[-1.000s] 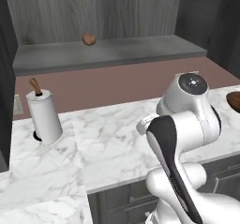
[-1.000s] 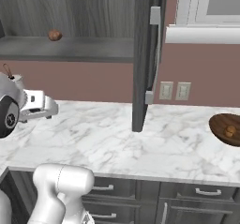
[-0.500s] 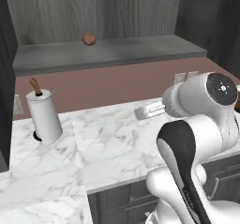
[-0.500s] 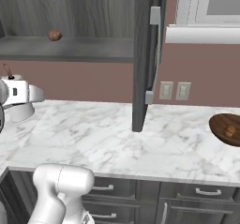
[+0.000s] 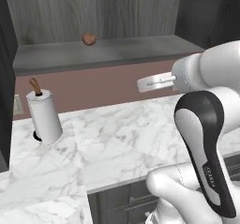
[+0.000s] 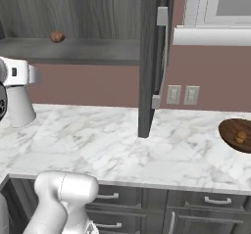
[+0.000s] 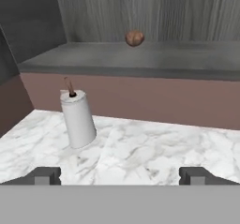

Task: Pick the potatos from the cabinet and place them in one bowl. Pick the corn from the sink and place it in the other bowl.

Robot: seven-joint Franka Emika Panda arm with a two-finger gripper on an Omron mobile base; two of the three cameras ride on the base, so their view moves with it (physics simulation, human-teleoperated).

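A reddish-brown potato (image 5: 88, 39) (image 6: 57, 36) (image 7: 134, 38) lies on the grey shelf of the open cabinet (image 5: 112, 49) (image 7: 140, 59). My gripper (image 5: 140, 84) (image 7: 119, 175) hangs above the marble counter, below and in front of the shelf, well short of the potato and pointing towards it. Its fingertips (image 7: 44, 175) stand wide apart, open, with nothing between them. At the far right of the counter sits the dark brown bowl (image 6: 230, 130), and a second, orange-brown potato (image 6: 240, 137) lies inside it.
A white paper-towel roll (image 5: 44, 117) (image 7: 78, 117) stands on the counter to the left, under the shelf. The dark cabinet door (image 6: 149, 57) hangs open over the counter's middle. Wall outlets (image 6: 181, 95) are on the pink backsplash. Grey drawers (image 6: 215, 213) run below.
The hand has risen from near the counter towards the level of the shelf and now points at the potato. The jaws have stayed open.
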